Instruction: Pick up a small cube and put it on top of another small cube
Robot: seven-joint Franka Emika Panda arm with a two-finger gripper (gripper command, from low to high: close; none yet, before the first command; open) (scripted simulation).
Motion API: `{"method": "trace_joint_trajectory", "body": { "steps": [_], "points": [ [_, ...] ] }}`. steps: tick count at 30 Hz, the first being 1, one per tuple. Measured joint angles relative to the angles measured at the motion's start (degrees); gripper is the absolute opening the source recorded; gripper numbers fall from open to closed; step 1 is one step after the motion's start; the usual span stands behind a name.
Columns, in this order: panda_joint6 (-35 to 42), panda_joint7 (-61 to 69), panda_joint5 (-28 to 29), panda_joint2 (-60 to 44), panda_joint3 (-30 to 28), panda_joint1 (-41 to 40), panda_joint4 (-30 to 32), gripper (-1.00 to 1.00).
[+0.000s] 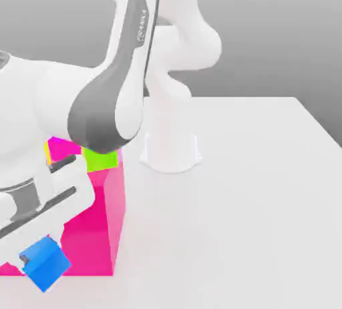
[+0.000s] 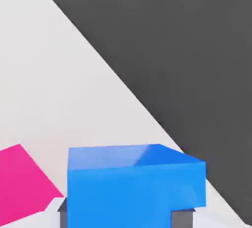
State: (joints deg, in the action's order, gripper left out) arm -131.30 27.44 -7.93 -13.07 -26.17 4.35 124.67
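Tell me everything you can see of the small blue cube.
The blue cube is small, bright and glossy, with plain flat faces and sharp edges, no marks. It sits tilted, one corner pointing down, held at the tip of the hand in front of the big pink block, low at the exterior view's left. In the hand view the cube looms close, dark finger pads pressed against its lower sides, with the white table behind it.

exterior view: high, close in front of arm, looks down across white surface toward arm base | hand view: on end effector, very near blue cube, faces out along surface edge | shared: blue cube, pink block, surface
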Motion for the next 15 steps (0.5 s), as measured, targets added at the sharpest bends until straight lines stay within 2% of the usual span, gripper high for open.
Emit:
{"method": "trace_joint_trajectory", "body": {
  "steps": [4, 9, 15],
  "points": [
    [4.96, -8.33, 6.63, 8.06, -1.92, 0.30, 2.15, -1.00],
    [10.91, -20.69, 16.42, 18.92, -1.57, -1.83, 5.12, -1.00],
    [15.06, -36.57, 20.08, 31.51, 0.19, -7.74, 11.65, -1.00]
  ]
}}
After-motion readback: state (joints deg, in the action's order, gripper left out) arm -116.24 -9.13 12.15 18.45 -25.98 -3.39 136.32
